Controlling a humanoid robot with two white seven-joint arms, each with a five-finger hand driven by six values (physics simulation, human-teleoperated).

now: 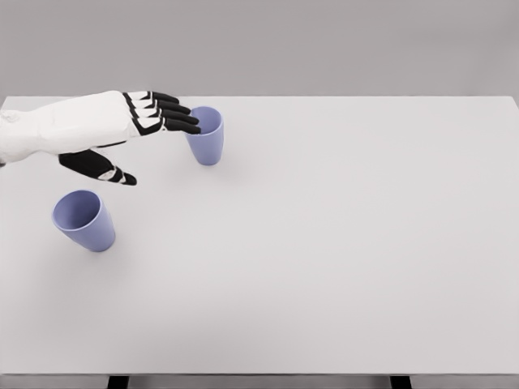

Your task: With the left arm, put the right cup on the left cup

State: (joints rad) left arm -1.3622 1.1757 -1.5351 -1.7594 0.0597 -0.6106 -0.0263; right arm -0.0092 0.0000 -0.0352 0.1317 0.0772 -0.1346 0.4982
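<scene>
Two blue cups stand upright on the white table (324, 243). The right cup (207, 139) is at the back left of the middle. The left cup (83, 220) stands nearer the front left. My left hand (158, 142) comes in from the left, open, with its black fingers (170, 113) stretched over the left side of the right cup's rim. Its thumb (101, 168) hangs lower, apart from both cups. The fingers hold nothing. The right arm does not show.
The table's far edge runs just behind the right cup. Dark table legs (117, 382) show under the front edge.
</scene>
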